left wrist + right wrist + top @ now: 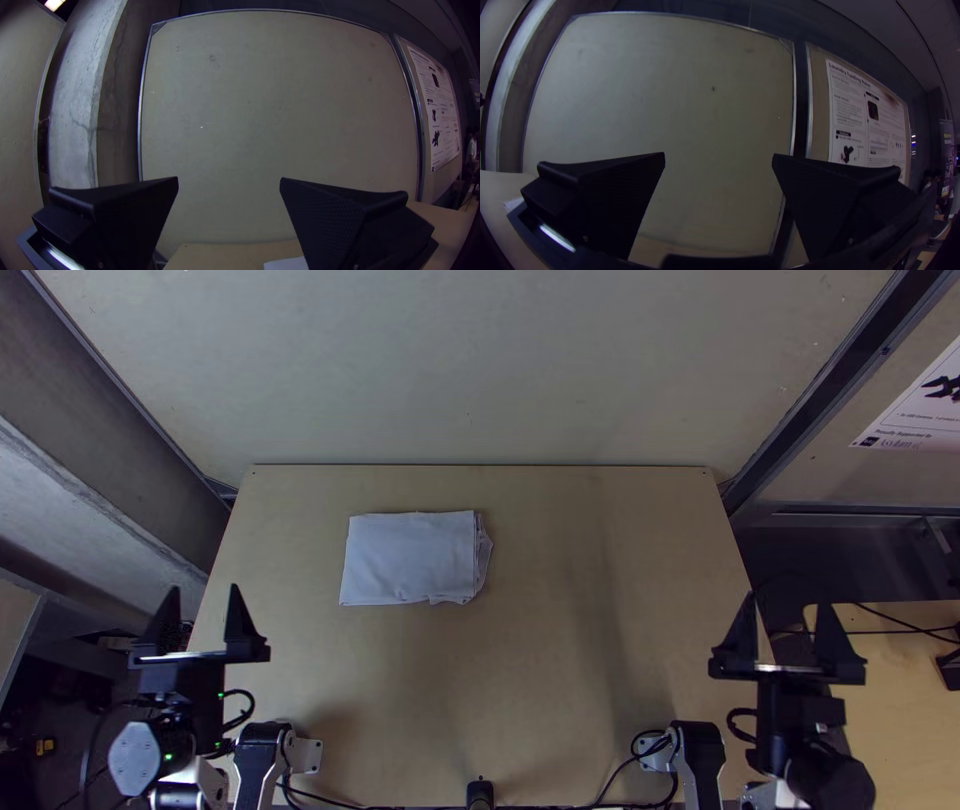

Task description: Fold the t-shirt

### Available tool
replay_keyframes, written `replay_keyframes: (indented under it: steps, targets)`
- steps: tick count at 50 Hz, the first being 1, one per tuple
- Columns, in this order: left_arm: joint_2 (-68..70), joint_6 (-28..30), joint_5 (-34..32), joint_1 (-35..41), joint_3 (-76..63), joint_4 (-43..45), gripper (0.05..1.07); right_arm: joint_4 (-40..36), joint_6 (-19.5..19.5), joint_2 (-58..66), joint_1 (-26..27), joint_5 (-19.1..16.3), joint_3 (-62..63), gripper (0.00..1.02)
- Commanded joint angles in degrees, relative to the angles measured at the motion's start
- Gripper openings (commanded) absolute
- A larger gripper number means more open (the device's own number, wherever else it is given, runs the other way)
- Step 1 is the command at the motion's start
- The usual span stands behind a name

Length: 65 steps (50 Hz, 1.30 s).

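Top view: neatly folded t-shirt [408, 560] on the bench [560, 680], long axis from nine to three o'clock.
It lies just short of three o'clock from the left end effector [204, 589], clearly the nearer, and just past nine from the right end effector [786, 601]; both gape empty. Looks done to me; any tidying would probably suit the left.

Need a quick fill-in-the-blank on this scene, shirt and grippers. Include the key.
1. The folded t-shirt lies on the table, closer to the table's ____ edge than to its near edge.
2. The left gripper and right gripper are not shut but ____.
3. Of these two, the one closer to the t-shirt is the ____ one.
4. The number of them holding cloth is ____.

Missing words: far; open; left; zero.
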<state>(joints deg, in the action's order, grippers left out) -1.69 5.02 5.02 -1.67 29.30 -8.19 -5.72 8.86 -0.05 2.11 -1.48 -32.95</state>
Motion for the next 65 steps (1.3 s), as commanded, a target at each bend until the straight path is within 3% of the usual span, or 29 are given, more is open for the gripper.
replay_keyframes:
  steps: [1, 14, 27, 34, 36, 39, 44, 65]
  targets:
    - [1.9, 0.6, 0.3, -0.3, -5.1, 0.9, 1.03, 2.3, -1.2, -0.4, 0.9, 0.6, 4.4, 0.98]
    - [1.9, 1.2, 0.3, -0.1, -16.0, 6.4, 1.03, 13.9, -2.2, -0.5, 0.4, 0.6, 21.2, 0.98]
    - [2.0, 0.9, 0.4, -0.3, -24.5, 3.7, 1.03, 12.4, -1.3, -0.5, -0.4, 0.8, 30.6, 0.98]
    - [1.8, 1.9, 0.4, -0.4, -26.2, -0.7, 1.03, 5.7, 2.2, -0.5, 0.3, 0.9, 31.7, 0.98]
    - [1.8, 0.8, 0.5, -1.3, -26.1, -1.1, 1.03, 3.9, 2.2, -0.4, 0.4, 2.4, 31.3, 0.98]
    - [1.8, 0.7, 0.4, -4.0, -26.1, -1.1, 1.03, 3.4, 2.2, -0.1, 1.2, 4.2, 31.2, 0.98]
    - [1.8, 0.8, 0.2, -6.5, -26.1, -1.1, 1.03, 4.2, 1.9, -0.1, 4.1, 3.7, 31.5, 0.98]
    - [1.8, 0.7, -0.4, -6.6, -26.1, -1.2, 1.03, 4.2, 1.9, -0.1, 4.1, 3.7, 31.6, 0.98]
